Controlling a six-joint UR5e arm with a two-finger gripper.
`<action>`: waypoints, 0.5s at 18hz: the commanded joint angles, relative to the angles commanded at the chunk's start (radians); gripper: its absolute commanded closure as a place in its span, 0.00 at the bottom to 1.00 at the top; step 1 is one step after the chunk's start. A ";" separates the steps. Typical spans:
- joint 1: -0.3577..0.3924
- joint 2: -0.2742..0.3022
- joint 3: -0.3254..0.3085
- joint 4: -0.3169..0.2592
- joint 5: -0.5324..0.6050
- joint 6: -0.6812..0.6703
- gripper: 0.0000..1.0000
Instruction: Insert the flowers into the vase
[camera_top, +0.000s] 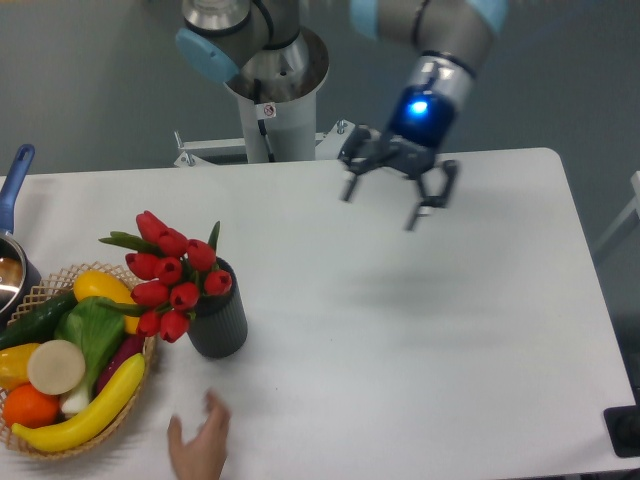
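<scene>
Beside the basket (25, 445), on the white bench (420, 330), stands the vase (220, 320). The flowers (170, 268) are in its mouth, but they lean over hard toward the basket, with the red buds hanging out past the rim. So the job looks nearly done or done.

The gripper (393, 203) is up in the air, well apart from the vase, on the far side of it from the basket. Its jaws are spread wide and hold nothing.

What could go wrong? The flowers lean so far that their weight could tip the vase toward the basket, or they could slide out. A hand (200, 448) is reaching in just in front of the vase. If the hand bumps the vase, it may fall over. If the arm comes back down near the vase, it could hit the hand or knock the flowers loose.

A pot with a blue handle (12, 190) sits behind the basket, at the edge of the picture.

There is a small sticker on the robot's white post (268, 110), but it is too tiny to read. I see no other words or brand names.
</scene>
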 joint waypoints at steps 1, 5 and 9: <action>0.006 -0.040 0.029 0.000 0.035 0.000 0.00; -0.004 -0.083 0.100 -0.002 0.337 0.000 0.00; -0.052 -0.120 0.141 -0.003 0.531 -0.002 0.00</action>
